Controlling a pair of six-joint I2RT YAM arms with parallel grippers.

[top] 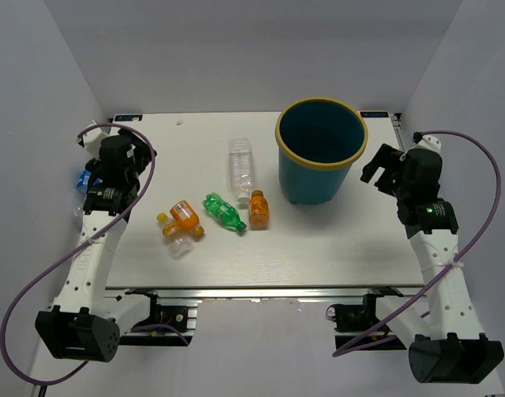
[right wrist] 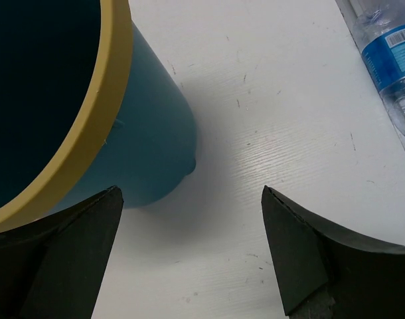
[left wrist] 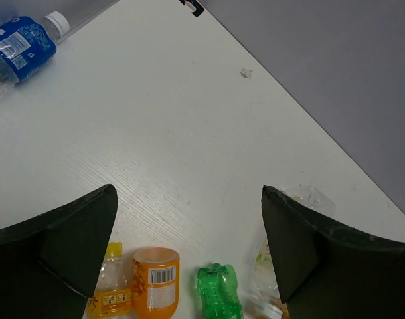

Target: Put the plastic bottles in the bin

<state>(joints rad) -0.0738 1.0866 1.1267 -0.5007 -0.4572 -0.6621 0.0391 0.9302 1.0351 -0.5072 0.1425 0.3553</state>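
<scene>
The teal bin (top: 321,178) with a yellow rim stands upright at the back right of the table, and its wall fills the left of the right wrist view (right wrist: 146,126). Lying on the table left of it are a large clear bottle (top: 242,168), an orange bottle (top: 258,209), a green bottle (top: 224,212), a second orange bottle (top: 184,216) and a small clear bottle with a yellow cap (top: 175,237). A blue-labelled bottle (top: 85,179) lies by my left arm. My left gripper (top: 128,161) (left wrist: 188,193) is open and empty above the table. My right gripper (top: 383,165) (right wrist: 189,193) is open and empty just right of the bin.
White walls close in the table (top: 335,240) on three sides. The left wrist view shows the blue-labelled bottle (left wrist: 20,43) at top left and the orange (left wrist: 156,289), green (left wrist: 219,296) and clear (left wrist: 305,198) bottles along the bottom. Another blue-labelled clear bottle (right wrist: 388,60) lies near my right gripper.
</scene>
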